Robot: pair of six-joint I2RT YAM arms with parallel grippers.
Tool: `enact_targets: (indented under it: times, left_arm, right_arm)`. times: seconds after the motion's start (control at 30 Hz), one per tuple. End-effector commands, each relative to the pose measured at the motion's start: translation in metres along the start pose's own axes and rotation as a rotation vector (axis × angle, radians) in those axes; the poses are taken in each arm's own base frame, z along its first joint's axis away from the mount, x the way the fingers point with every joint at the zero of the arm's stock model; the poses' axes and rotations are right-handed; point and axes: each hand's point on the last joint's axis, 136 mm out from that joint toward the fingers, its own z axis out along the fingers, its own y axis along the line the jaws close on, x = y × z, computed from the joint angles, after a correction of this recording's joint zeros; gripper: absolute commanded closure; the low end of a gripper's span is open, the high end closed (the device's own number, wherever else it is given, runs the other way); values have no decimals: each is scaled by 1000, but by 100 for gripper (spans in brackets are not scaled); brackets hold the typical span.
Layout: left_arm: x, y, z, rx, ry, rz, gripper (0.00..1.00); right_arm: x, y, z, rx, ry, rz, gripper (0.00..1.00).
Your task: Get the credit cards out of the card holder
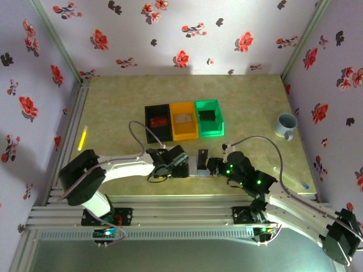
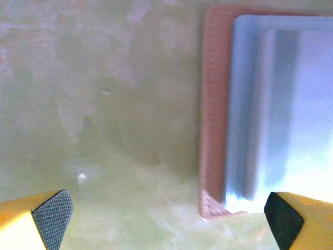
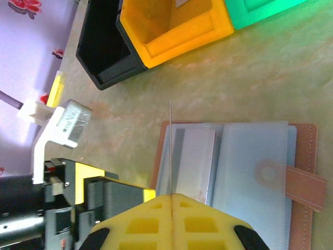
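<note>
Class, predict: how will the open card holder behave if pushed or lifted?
Lying flat, the card holder probably slides rather than tips. Its centre fold suggests flopping when lifted. Looking light, it may follow the card the right gripper pinches.

Bare table (image 1: 113, 107) left and far; bins (image 1: 183, 120) close behind the card holder (image 3: 250, 156); mug (image 1: 286, 125) well right.

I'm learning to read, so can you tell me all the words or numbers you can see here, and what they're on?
No text can be read.
Grey label on the left arm: any print too blurred.
Card holder: no writing shows.
Thin card in the right pincer: dark face, too small to read.
</note>
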Motion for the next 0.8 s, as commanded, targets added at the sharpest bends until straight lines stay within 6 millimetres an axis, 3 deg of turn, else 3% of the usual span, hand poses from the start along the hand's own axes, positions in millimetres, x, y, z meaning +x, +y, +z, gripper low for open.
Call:
enact_targets:
  times: [0.0, 0.17, 0.33, 0.43, 0.63, 0.77]
  left_arm:
    - [-16, -11, -32, 112, -58, -3, 0]
    - [-33, -13, -73, 235, -159, 7, 0]
    - [-40, -6, -99, 323, -203, 33, 0]
    - [-42, -4, -109, 398, -230, 26, 1]
    - [-37, -24, -120, 603, -232, 33, 2]
    - [-34, -41, -122, 704, -217, 43, 4]
  right_arm:
    - [7, -3, -3, -11, 29, -31, 100]
    - [9, 10, -5, -80, 50, -53, 100]
    - [9, 16, -6, -113, 61, -63, 100]
    - [10, 27, -7, -169, 67, -66, 100]
    - [11, 59, -13, -338, 90, -64, 100]
    - [12, 69, -15, -405, 99, -62, 100]
